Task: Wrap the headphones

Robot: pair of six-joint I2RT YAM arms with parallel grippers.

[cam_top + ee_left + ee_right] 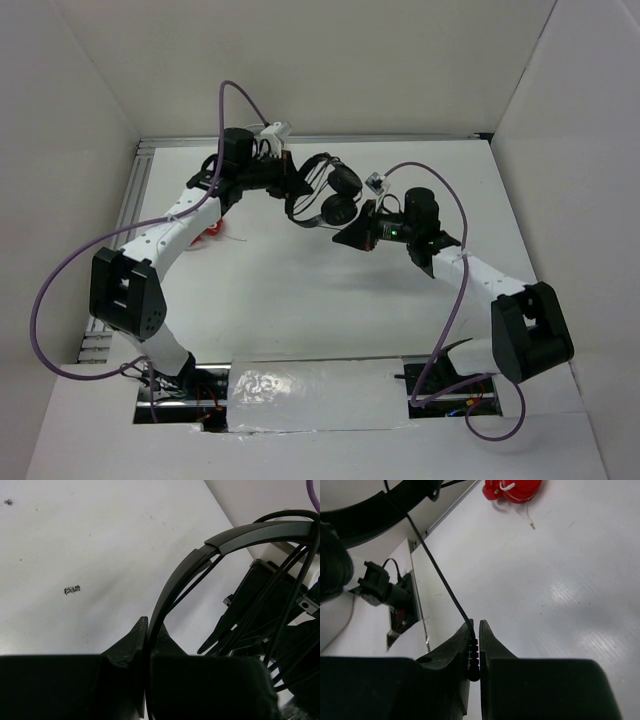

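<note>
White table (300, 300), boxed in by plain white walls, carries the whole scene. The left arm (170, 235) and right arm (480, 272) both reach toward the far middle of it and meet there around the headphones (344, 181), which hang above the surface rather than lying on it.

The left gripper (149, 630) has its fingers pressed together on the thin headband (240, 535), which arcs up and away from them. The earcups (338, 211) sit between the two grippers. The right gripper (475, 630) is pinched on the cord (437, 572) at a ribbed sleeve (473, 655), and from there the cord runs taut up toward the headphones.

In the left wrist view several cord strands (280, 615) cross inside the headband's arc, so the wrapping looks partly done.

To do this step well, I judge:
- The left grip should stay firm as the anchor.
- The right gripper should carry its end around the band with light, even tension.
- Each turn should lie beside the last rather than over it.
- Too hard a pull could twist the band out of the left fingers.
- Too much slack would let the loops slide off.

A small red bundle with a white tie (512, 489) lies on the table near the left arm, apart from the work. No box, tray or pouch shows in any view.
</note>
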